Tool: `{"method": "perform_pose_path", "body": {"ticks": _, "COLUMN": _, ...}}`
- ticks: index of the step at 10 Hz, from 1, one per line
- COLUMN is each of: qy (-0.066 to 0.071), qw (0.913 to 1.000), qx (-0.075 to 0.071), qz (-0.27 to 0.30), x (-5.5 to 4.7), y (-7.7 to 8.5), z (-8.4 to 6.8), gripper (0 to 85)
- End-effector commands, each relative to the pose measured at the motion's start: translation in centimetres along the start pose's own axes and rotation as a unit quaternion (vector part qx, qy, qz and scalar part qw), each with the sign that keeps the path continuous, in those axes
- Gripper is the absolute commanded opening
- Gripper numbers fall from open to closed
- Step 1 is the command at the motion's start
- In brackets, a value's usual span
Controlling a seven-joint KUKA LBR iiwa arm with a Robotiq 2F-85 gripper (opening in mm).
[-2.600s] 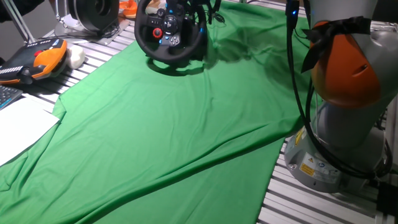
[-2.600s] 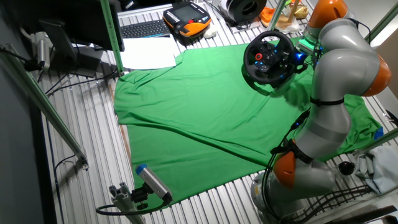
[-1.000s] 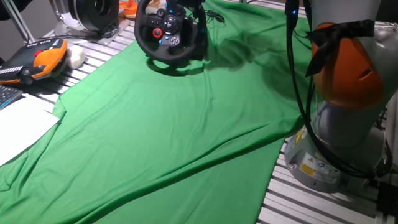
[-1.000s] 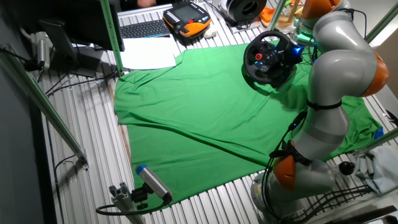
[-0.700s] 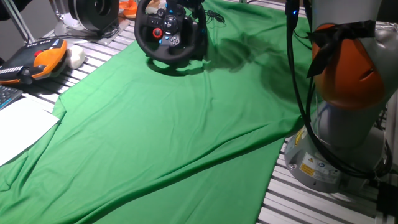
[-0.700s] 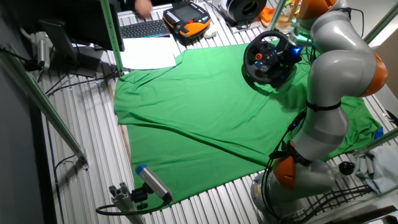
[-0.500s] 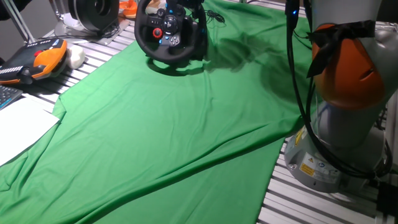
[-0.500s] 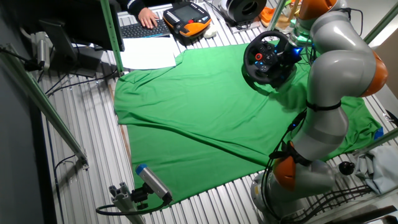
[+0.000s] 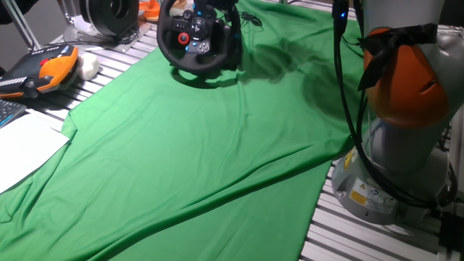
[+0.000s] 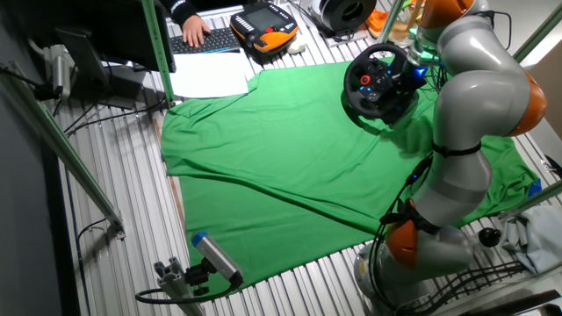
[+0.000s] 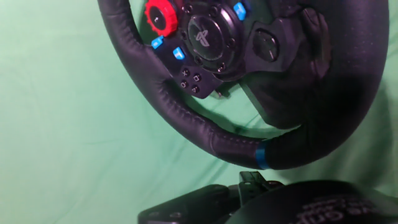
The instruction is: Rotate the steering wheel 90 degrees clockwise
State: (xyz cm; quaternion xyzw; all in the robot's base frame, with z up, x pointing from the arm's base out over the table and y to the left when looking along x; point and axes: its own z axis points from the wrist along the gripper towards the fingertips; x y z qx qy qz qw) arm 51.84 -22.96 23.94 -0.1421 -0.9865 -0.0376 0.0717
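The black steering wheel (image 9: 197,36) stands on its black base at the far end of the green cloth (image 9: 203,152), hub buttons facing the camera. It also shows in the other fixed view (image 10: 379,81). My gripper (image 9: 230,14) sits right at the wheel's upper right rim, also seen in the other fixed view (image 10: 411,72). The hand view is filled by the wheel's thick rim (image 11: 186,118) with a blue stripe, and the hub with a red knob (image 11: 163,17). The rim's right side is dark and blurred. The fingers do not show clearly, but they grip nothing.
A black-and-silver drum-like object (image 9: 109,14) stands left of the wheel. An orange-black pendant (image 9: 43,69), white paper (image 9: 22,145) and a keyboard with a person's hand on it (image 10: 189,31) lie off the cloth. My arm's base (image 9: 395,145) stands at the right.
The arm's upper links shifted slightly toward the wheel 2.6 to 1 s ago, then held still. The wheel's hub looks unturned. A person's hand came onto the keyboard.
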Motion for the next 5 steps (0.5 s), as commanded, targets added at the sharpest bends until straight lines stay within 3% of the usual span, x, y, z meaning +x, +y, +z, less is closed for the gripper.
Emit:
{"method": "perform_pose_path", "body": {"ticks": 1, "qy": 0.002, "qw": 1.0000, "qx": -0.002, "qz": 0.000, "x": 0.00, "y": 0.03, "z": 0.03, "gripper": 0.0}}
{"method": "perform_pose_path", "body": {"ticks": 5, "qy": -0.004, "qw": 1.0000, "qx": 0.000, "qz": -0.004, "x": -0.05, "y": 0.15, "z": 0.04, "gripper": 0.0}}
